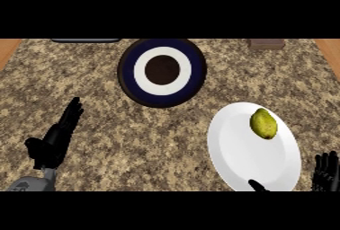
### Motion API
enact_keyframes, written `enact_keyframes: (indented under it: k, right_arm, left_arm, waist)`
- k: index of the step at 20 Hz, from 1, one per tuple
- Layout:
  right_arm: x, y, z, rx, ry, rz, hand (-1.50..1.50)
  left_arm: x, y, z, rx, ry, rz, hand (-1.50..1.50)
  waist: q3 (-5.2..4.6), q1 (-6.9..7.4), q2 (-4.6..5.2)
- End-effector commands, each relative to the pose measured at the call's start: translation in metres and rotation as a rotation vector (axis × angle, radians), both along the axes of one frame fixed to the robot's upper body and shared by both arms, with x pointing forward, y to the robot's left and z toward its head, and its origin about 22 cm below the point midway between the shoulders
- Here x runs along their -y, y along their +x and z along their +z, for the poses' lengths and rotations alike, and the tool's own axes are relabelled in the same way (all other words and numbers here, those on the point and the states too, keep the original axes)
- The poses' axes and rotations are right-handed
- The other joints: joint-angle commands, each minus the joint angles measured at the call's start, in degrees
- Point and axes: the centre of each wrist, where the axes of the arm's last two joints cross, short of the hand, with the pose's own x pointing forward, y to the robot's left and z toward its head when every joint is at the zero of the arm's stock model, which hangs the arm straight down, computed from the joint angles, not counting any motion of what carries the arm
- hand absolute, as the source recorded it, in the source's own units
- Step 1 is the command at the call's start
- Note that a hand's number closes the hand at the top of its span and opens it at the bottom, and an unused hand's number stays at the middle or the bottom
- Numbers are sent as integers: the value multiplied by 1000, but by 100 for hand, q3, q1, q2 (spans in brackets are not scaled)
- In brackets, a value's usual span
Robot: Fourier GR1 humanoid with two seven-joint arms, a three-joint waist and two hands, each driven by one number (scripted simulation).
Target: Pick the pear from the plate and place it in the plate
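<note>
A yellow-green pear (263, 123) lies on the upper right part of a white plate (246, 157) at the right of the counter. A second plate (162, 71), dark blue with a white ring and a dark centre, sits at the back middle and holds nothing. My left hand (56, 139) rests open at the lower left, fingers straight and pointing up, well away from both plates. My right hand (326, 173) shows at the lower right edge beside the white plate, fingers straight, with its thumb tip over the plate's lower rim. It holds nothing.
The counter top is speckled brown granite with wooden strips at the far left and right edges. A dark flat object (86, 40) lies at the back left edge and a small brown block (266, 43) at the back right.
</note>
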Motion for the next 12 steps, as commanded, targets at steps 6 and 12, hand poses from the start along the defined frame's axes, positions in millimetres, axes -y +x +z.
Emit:
enact_keyframes:
  k: [6,12]
  right_arm:
    - [-3,6,27,-238,-22,51,-150]
    - [2,25,30,-363,-60,37,-150]
  left_arm:
    - [-8,0,0,11,-7,7,0]
    - [-11,5,4,13,7,-3,0]
  waist:
    - [6,15,-7]
    - [6,10,-7]
